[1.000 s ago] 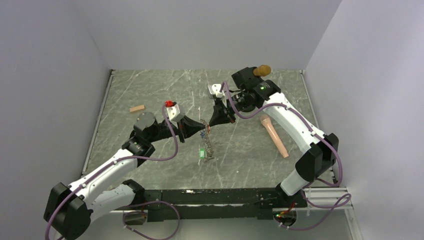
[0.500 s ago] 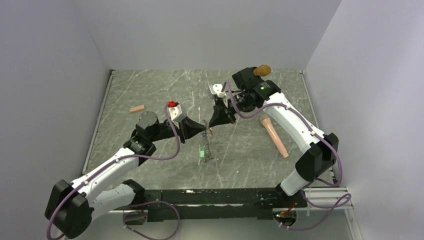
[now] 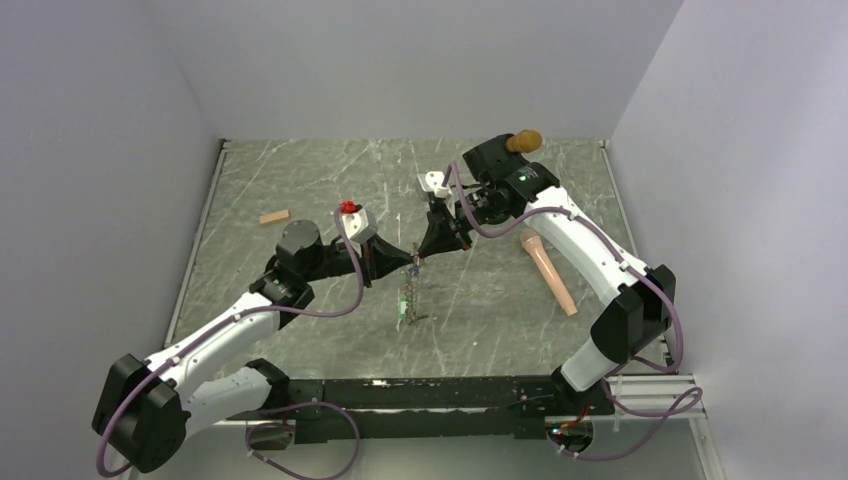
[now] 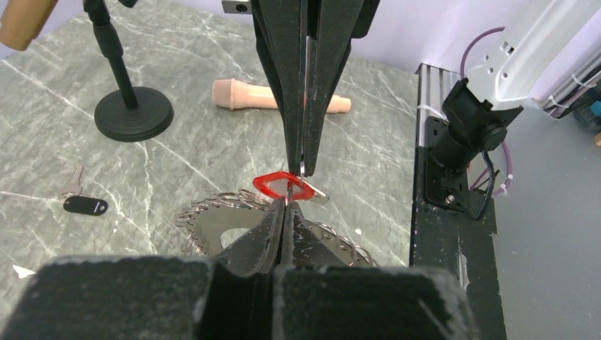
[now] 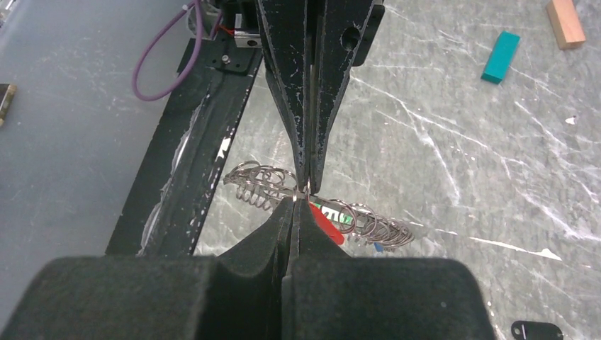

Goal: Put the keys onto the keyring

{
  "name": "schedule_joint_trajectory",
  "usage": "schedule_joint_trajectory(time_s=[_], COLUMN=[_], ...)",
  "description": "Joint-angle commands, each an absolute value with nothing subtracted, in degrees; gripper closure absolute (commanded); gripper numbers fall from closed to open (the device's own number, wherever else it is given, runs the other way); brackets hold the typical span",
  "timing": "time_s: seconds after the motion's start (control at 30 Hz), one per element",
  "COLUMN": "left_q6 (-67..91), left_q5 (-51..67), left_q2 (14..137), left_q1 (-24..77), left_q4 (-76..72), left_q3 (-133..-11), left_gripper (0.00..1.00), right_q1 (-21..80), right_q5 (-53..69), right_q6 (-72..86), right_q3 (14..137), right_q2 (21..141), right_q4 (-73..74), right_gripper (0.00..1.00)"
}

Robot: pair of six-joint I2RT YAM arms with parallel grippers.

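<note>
Tan wood first: a small block [image 3: 274, 216] lies well to the left of the keyring [image 3: 407, 295], clear of the work. Next comes the left gripper [image 3: 400, 264], which reaches the keyring's top from the left. Its jaws are pressed together on the wire, and loops spill out on either side of its tips in its own wrist view. The keyring hangs from that pinch over the table [image 3: 300, 170]. A green-tagged key [image 3: 400, 310] sits low on it, seemingly threaded already. Whether the keyring's lower end rests on the marble I cannot tell.

From the right, the right gripper [image 3: 424, 254] meets the left tip to tip. Its jaws are closed too, apparently nipping the red-tagged key [image 4: 282, 185] right against the wire. A black-tagged key [image 4: 83, 205] lies loose beyond the keyring, toward the stand base [image 4: 133, 113]. The pink microphone [image 3: 548, 272] lies well to the keyring's right.

Both holds are on thin metal at the very fingertips, so the key could twist or slip as it is worked in. The touching tips could also push the wire out of the left pinch and drop the ring.

Bare marble to the left of the keyring and below it gives room to move. The right side is tighter, with the microphone and stand. The walls stand well off.
</note>
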State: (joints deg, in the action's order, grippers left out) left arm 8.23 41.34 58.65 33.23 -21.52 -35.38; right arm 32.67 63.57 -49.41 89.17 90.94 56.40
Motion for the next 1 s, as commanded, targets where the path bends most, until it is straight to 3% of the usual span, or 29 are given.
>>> schedule_joint_trajectory(time_s=[0.0,0.97], left_q6=[7.76,8.14], left_q5=[42.87,44.86], left_q2=[56.69,55.85], left_q1=[32.73,31.74], left_q4=[-24.50,-26.80], left_q3=[-37.88,-36.96], left_gripper=[1.00,1.00], right_q1=[32.70,30.12], right_q5=[64.32,67.56], right_q6=[-49.36,-49.69], right_q3=[89.12,87.98], right_q2=[90.35,89.12], right_q4=[54.98,54.89], right_gripper=[1.00,1.00])
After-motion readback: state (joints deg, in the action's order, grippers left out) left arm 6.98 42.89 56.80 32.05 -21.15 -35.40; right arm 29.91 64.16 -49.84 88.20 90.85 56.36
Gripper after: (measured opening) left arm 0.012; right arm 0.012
